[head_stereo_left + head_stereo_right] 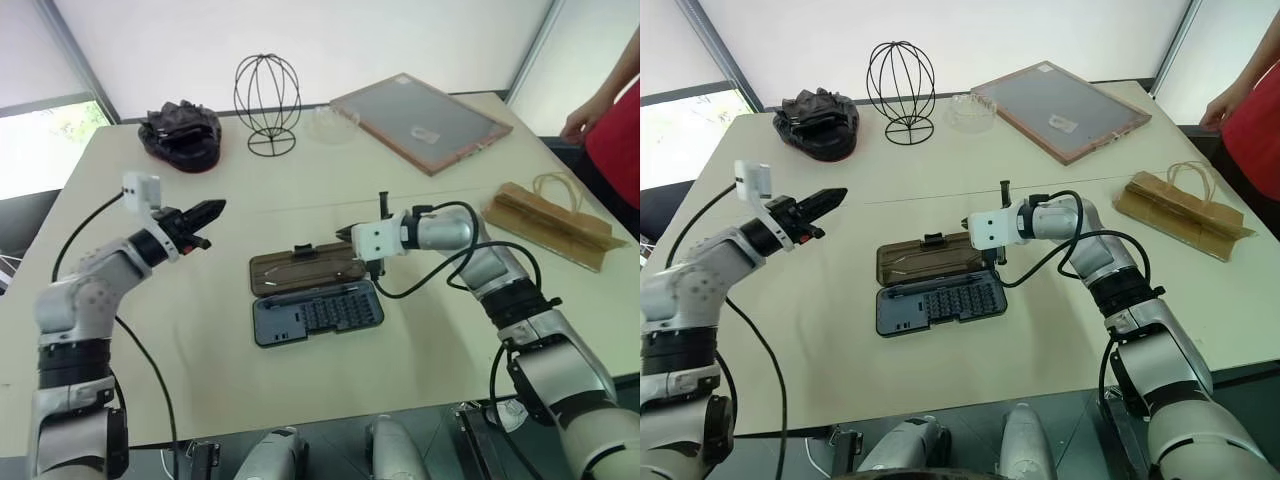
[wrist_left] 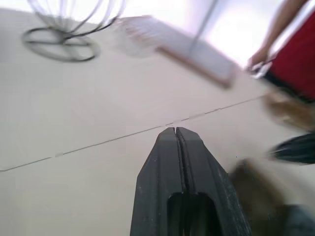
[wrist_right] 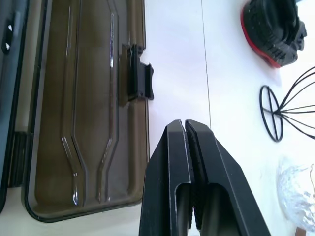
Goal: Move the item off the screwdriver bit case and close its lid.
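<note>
Both of my grippers have their fingers pressed together, holding nothing. My left gripper hangs over bare table, left of the screwdriver bit case. My right gripper hovers just beyond the far right corner of the lid, which lies flat open, its latch tab on the far edge. Well apart, at the far right, lies the paper bag, off the case.

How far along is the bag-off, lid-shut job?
Done: the kraft paper bag lies on the table to the right, clear of the screwdriver bit case. In hand: nothing; the right end effector, shut and empty, hovers beside the lid. Left: the lid lies flat open and needs folding over the bit tray.
</note>
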`<act>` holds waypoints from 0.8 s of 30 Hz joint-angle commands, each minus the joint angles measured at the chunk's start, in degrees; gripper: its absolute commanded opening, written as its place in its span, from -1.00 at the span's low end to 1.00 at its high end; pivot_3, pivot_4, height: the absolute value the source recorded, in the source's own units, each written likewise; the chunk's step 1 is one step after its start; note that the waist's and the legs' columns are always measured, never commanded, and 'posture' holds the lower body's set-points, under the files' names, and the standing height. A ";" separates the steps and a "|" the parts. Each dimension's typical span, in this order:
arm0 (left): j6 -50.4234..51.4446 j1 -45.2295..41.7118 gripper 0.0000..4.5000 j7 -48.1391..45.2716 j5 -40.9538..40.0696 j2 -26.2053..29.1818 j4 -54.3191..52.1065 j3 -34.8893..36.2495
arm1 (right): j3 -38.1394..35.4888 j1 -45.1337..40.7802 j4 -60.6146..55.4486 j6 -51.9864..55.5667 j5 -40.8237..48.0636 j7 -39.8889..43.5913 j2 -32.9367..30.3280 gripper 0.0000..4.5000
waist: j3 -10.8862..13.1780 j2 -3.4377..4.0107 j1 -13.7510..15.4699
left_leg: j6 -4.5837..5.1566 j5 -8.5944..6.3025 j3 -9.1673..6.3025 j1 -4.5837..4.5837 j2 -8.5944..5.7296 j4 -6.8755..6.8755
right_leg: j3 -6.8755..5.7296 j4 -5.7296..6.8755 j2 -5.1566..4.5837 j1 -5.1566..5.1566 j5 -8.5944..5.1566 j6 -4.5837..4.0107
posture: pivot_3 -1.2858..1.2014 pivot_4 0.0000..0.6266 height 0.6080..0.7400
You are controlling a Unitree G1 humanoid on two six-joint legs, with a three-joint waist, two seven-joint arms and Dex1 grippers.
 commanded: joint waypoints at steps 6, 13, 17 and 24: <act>6.44 4.96 -1.00 -17.03 -3.64 4.82 -14.89 -7.26 | -5.27 -0.91 -3.76 12.96 7.81 3.15 -0.15 -0.98 | 0.08 -0.05 -0.13 | 0.01 0.00 -0.05 -0.36 0.01 0.03 | -0.01 0.04 -0.02 -0.26 0.00 0.00 | 0.03 -0.52 1.00; 5.86 12.84 -1.00 -24.76 1.15 11.71 -26.43 -17.05 | -8.34 -5.32 0.97 24.80 12.73 6.46 0.62 -0.98 | 0.18 0.10 -0.10 | 0.01 0.00 -0.05 -0.39 0.01 0.01 | 0.01 -0.07 -0.01 -0.28 0.00 0.00 | 0.03 -0.52 1.00; 1.34 13.98 -1.00 -24.31 7.18 11.33 -25.98 -20.91 | -7.63 -8.70 5.76 28.65 13.91 8.56 2.80 -0.98 | 0.18 0.11 -0.04 | 0.01 0.00 -0.03 -0.40 0.02 0.00 | 0.00 -0.23 0.00 -0.23 0.00 0.00 | 0.03 -0.52 1.00; -3.68 16.25 -1.00 -24.00 14.13 12.09 -24.46 -23.50 | -5.37 -14.02 16.02 32.82 14.30 14.84 7.59 -0.87 | 0.19 0.11 -0.09 | 0.01 0.00 -0.04 -0.44 0.02 -0.01 | -0.01 -0.30 -0.01 -0.22 0.00 0.00 | 0.03 -0.52 1.00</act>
